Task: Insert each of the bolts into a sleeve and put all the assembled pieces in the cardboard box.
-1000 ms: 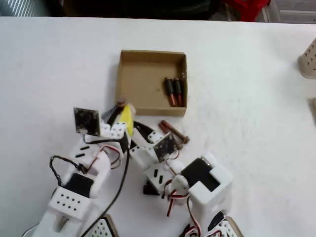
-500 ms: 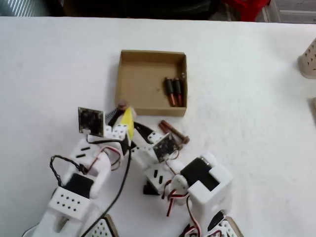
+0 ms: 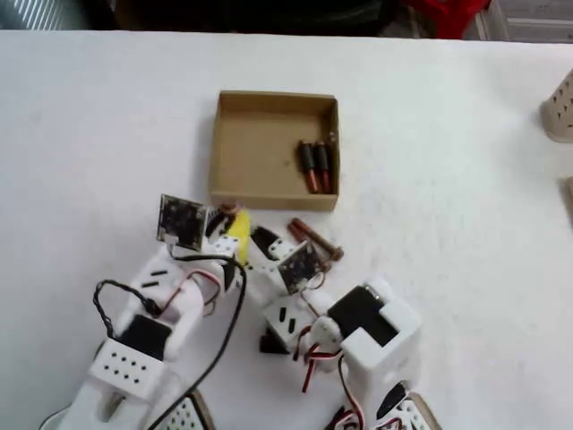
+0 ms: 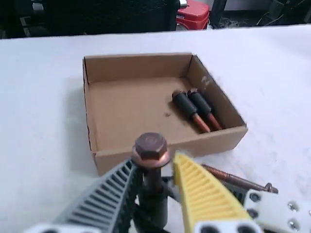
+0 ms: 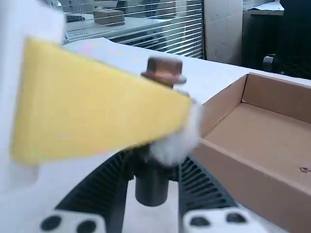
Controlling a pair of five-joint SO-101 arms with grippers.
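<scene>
**Bolt (image 4: 151, 150) and sleeve (image 5: 151, 187) held by both hands in front of the cardboard box (image 3: 260, 148).**
The bolt stands upright, head up, just outside the box wall nearest the arms. The left hand (image 4: 154, 164) is closed narrowly on it below the head. The right hand (image 5: 153, 167) clamps the dark sleeve directly beneath, and a yellow finger (image 5: 97, 111) hides the join. Two assembled pieces (image 3: 314, 167) lie side by side against one side wall inside the box. A loose bolt (image 3: 313, 237) lies on the bench (image 3: 448, 179) near the box, beside the right hand.
</scene>
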